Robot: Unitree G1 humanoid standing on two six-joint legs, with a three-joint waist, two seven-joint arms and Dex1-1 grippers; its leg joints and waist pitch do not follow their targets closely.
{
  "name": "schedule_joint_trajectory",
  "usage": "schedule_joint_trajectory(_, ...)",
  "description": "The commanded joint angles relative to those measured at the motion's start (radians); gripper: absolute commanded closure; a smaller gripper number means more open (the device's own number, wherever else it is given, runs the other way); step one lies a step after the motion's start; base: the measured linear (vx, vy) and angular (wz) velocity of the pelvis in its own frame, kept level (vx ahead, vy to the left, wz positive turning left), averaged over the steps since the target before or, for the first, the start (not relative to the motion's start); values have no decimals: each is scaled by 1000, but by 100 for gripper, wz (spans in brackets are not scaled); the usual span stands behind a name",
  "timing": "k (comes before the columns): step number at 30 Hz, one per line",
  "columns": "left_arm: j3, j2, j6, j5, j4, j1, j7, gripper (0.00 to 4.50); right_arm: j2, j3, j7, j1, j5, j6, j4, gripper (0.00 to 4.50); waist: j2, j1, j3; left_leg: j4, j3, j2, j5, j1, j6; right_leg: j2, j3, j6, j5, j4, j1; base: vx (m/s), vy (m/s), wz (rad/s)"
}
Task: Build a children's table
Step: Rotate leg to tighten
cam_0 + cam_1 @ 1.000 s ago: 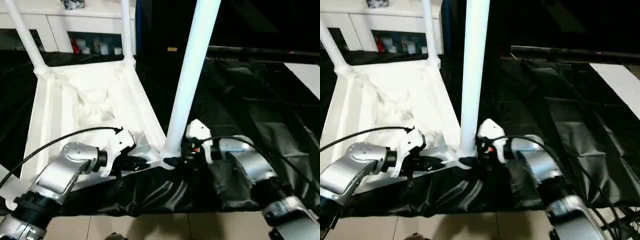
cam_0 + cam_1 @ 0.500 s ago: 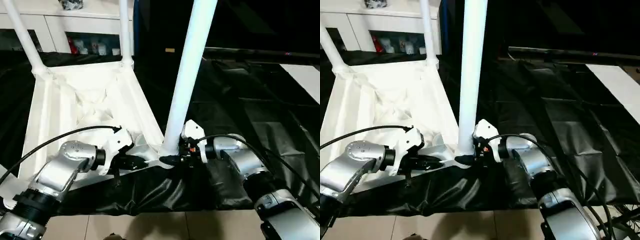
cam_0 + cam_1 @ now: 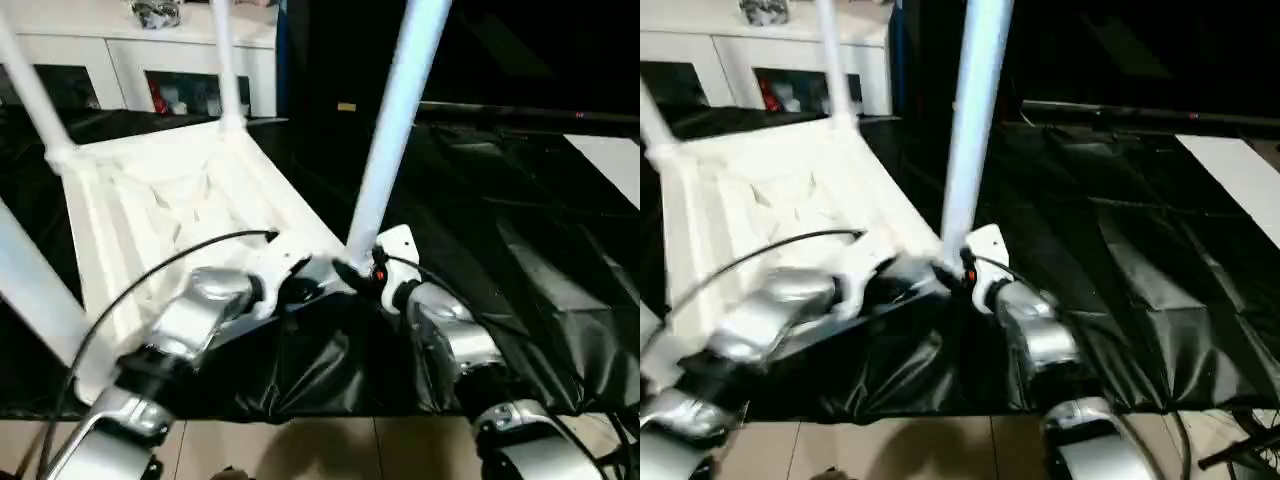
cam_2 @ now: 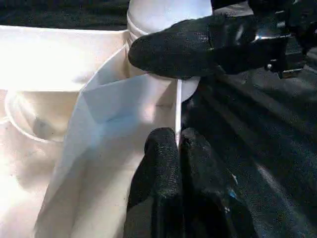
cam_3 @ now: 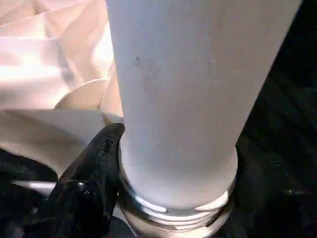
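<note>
On ribbed tabletop (image 3: 160, 190), smooth round leg (image 3: 395, 130)

Left tool (image 4: 178, 148) has its 2 black fingers pinched on the white plastic tabletop's thin edge (image 4: 178, 111), while right tool's black finger (image 4: 183, 47) presses the white round tube leg (image 4: 166, 12) at its socket.

Upright leg (image 3: 395, 130) blocks near corner, black sheet (image 3: 520, 230) beside it free.
</note>
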Motion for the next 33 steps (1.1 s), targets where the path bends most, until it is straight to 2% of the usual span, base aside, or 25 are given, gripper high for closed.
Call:
schedule_joint_trajectory(1,-54,-40,-62,3,17,-9,-28,450,58,113,179,23,7,-22,-77,119,7,-5,-46,-82,-31,23,-440,24,-28,-64,29,-53,-611,-118,4,0,0,0)
schedule_joint_trajectory(3,-52,-13,-96,-17,-13,11,-97,450,18,114,251,22,24,-2,-101,99,4,-3,-49,-87,-34,26,-410,10,-15,-66,32,-53,-584,-111,14,0,0,0)
schedule_joint_trajectory(5,-42,-7,-97,-32,-26,20,-124,450,-4,119,273,22,20,0,-113,84,1,-3,-52,-88,-33,28,-385,4,-11,-67,33,-64,-546,-105,19,0,0,0)
schedule_joint_trajectory(7,-32,11,-110,-51,-50,34,-164,450,-44,130,324,18,14,-11,-118,70,3,-1,-53,-86,-29,30,-350,5,-8,-65,35,-91,-481,-98,18,0,0,0)
schedule_joint_trajectory(8,-27,21,-107,-59,-58,39,-184,450,-64,133,361,16,16,-19,-120,70,-1,-1,-53,-84,-25,29,-332,1,4,-65,38,-110,-451,-93,20,0,0,0)
schedule_joint_trajectory(10,-22,50,-127,-71,-76,53,-234,450,-117,152,464,13,10,-71,-120,70,-2,2,-54,-81,-23,29,-306,-1,12,-65,38,-121,-424,-89,24,0,0,0)
schedule_joint_trajectory(11,-18,60,-133,-79,-84,59,-259,450,-139,159,511,11,9,-87,-118,70,0,6,-58,-79,-20,32,-276,0,19,-65,38,-139,-367,-83,26,0,0,0)
schedule_joint_trajectory(13,-16,90,-133,-99,-107,73,-325,450,-183,167,634,7,23,-94,-123,70,-7,7,-58,-76,-15,32,-243,-1,37,-60,38,-171,-290,-74,29,0,0,0)
schedule_joint_trajectory(15,-19,114,-133,-107,-121,81,-372,450,-208,171,714,3,33,-90,-129,70,-2,13,-59,-74,-13,35,-196,0,52,-58,38,-199,-214,-64,31,0,0,0)
schedule_joint_trajectory(18,-22,141,-134,-119,-141,92,-433,450,-233,183,789,-3,47,-80,-133,70,0,19,-60,-73,-10,37,-183,1,58,-56,35,-224,-171,-57,33,0,0,0)
schedule_joint_trajectory(19,-26,153,-131,-120,-148,95,-454,450,-239,186,816,-7,53,-73,-134,70,-2,19,-59,-74,-9,37,-185,1,58,-56,35,-225,-170,-57,33,0,0,0)
schedule_joint_trajectory(20,-32,167,-131,-122,-155,98,-478,450,-245,192,842,-9,57,-69,-136,101,-1,20,-59,-74,-10,38,-187,1,55,-57,35,-227,-171,-55,34,0,0,0)
schedule_joint_trajectory(22,-43,197,-139,-121,-165,104,-526,450,-257,207,910,-13,71,-61,-137,101,-2,20,-58,-75,-9,39,-207,2,47,-57,34,-228,-194,-57,34,0,0,0)
schedule_joint_trajectory(25,-47,217,-151,-118,-167,106,-561,450,-265,223,958,-13,67,-64,-137,143,-1,21,-54,-78,-10,41,-238,2,33,-60,36,-218,-240,-62,33,0,0,0)
schedule_joint_trajectory(30,-34,225,-155,-115,-157,99,-585,450,-272,239,993,-7,49,-78,-145,172,-2,21,-53,-79,-12,41,-257,5,17,-63,38,-203,-291,-67,30,0,0,0)
schedule_joint_trajectory(33,-22,217,-159,-112,-130,85,-561,450,-264,236,976,-3,49,-80,-144,179,-3,20,-54,-79,-12,40,-251,5,14,-62,38,-200,-287,-66,30,0,0,0)
